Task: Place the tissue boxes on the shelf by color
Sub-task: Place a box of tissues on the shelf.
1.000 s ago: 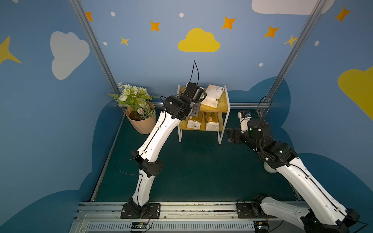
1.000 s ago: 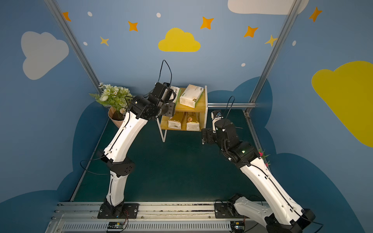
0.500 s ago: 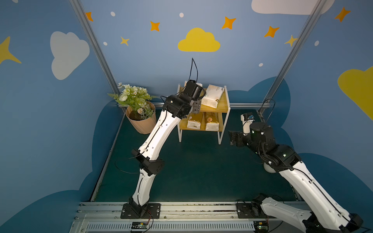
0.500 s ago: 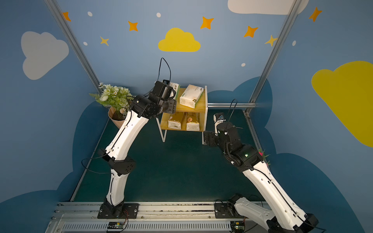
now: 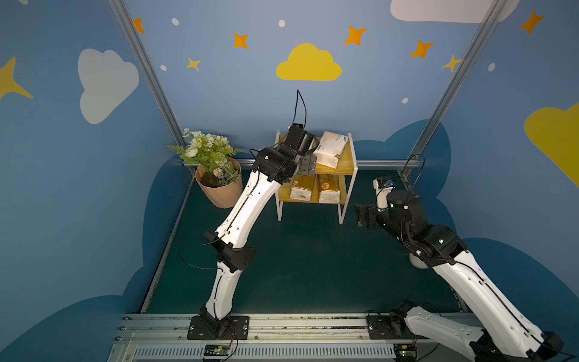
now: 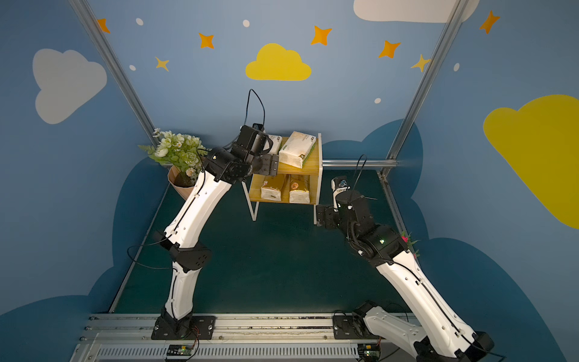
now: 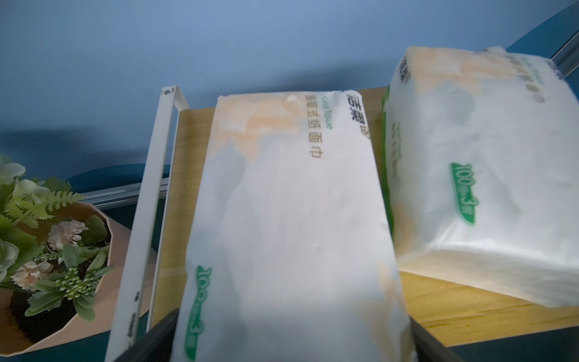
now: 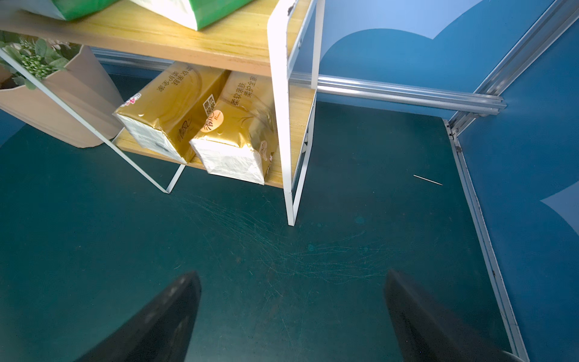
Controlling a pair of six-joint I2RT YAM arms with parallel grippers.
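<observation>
**Sort looks done: all four packs shelved**

Small two-tier shelf (image 5: 348,163) with yellowish wood-grain boards on a thin white metal frame.
- Lower board: the two shiny gold soft tissue packs (image 8: 169,116) (image 8: 238,131) lie side by side.
- Upper board: the two cream-white tissue packs with green marks. The right one (image 5: 330,149) is skewed. The left one (image 7: 288,203) sits straight, near the frame edge.
- No pack shows on the dark green mat (image 5: 313,257).

My read is that colours are split by tier, so only pulling the arm clear is left.

Left gripper (image 7: 294,316): jaws spread wide, flanking the near end of the left cream-white pack. The pack lies flat on the board with no squeeze visible. I can't tell whether the pads graze the wrap. The arm reaches up and forward, wrist at the upper tier's front-left corner.

Right gripper (image 8: 291,272): wide open and empty, high over the mat beside the shelf's right front leg, arm folded back.
</observation>
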